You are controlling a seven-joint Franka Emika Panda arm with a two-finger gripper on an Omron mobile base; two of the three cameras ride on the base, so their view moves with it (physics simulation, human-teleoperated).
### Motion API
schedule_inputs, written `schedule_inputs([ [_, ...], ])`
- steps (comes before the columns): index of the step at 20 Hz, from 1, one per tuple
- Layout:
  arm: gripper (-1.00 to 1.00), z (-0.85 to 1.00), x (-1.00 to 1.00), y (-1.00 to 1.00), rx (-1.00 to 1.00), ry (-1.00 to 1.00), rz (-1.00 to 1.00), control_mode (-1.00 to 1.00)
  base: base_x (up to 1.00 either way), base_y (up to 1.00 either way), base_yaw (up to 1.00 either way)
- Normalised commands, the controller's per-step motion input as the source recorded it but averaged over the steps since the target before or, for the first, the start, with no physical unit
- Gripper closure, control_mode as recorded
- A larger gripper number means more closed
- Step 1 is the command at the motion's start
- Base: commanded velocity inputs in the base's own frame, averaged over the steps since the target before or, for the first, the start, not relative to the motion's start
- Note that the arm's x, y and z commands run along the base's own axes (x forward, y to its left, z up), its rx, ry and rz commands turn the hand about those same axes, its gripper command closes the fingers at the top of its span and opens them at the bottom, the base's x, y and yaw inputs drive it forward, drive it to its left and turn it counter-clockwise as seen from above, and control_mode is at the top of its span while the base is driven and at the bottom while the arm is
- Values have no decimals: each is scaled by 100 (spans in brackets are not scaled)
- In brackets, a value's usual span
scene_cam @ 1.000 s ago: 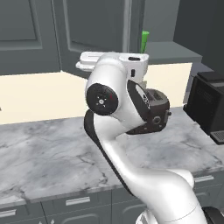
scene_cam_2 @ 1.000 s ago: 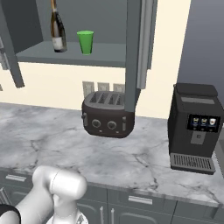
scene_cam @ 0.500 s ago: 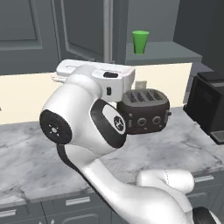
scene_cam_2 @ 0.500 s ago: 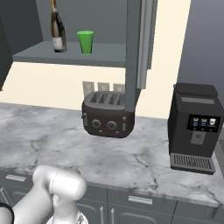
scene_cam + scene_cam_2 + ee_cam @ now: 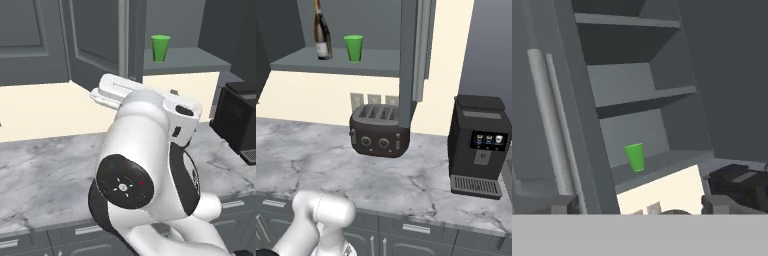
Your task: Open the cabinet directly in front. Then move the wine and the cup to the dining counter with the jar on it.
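Observation:
The cabinet's door (image 5: 409, 55) stands swung open, its long silver handle (image 5: 548, 125) at the left of the hand view. On the lowest shelf (image 5: 331, 65) the dark wine bottle (image 5: 321, 35) stands left of the green cup (image 5: 353, 48), both upright. The cup (image 5: 635, 157) is ahead of my gripper (image 5: 641, 204), well beyond it. The gripper is open, its dark tips wide apart with nothing between them. My white hand (image 5: 107, 92) sits below the door handle (image 5: 122, 35) and the cup (image 5: 160, 48). The dining counter and the jar are out of view.
A black toaster (image 5: 378, 131) sits on the marble counter (image 5: 306, 155) under the open cabinet, in front of the wall sockets. A black coffee machine (image 5: 478, 145) stands at the right. Closed grey wall cabinets (image 5: 30, 40) are on the left, and my arm's elbow (image 5: 145, 180) bulks over the counter.
My arm has folded, its elbow swinging toward the left base camera and now hiding the toaster there. The hand has dropped lower under the door handle. Wine and cup have not moved.

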Motion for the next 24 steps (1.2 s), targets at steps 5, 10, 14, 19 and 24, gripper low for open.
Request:
schedule_inputs([
  [5, -100, -4, 13, -100, 7, -1, 44, -100, 0, 0, 0],
  [10, -100, -43, 47, -76, 0, 0, 61, -100, 0, 0, 0],
  [14, -100, -14, 80, -52, 6, 0, 56, -100, 0, 0, 0],
  [19, -100, 0, 82, -14, 7, 2, 50, -100, 0, 0, 0],
  [24, -100, -22, 87, 60, 0, 3, 41, -100, 0, 0, 0],
])
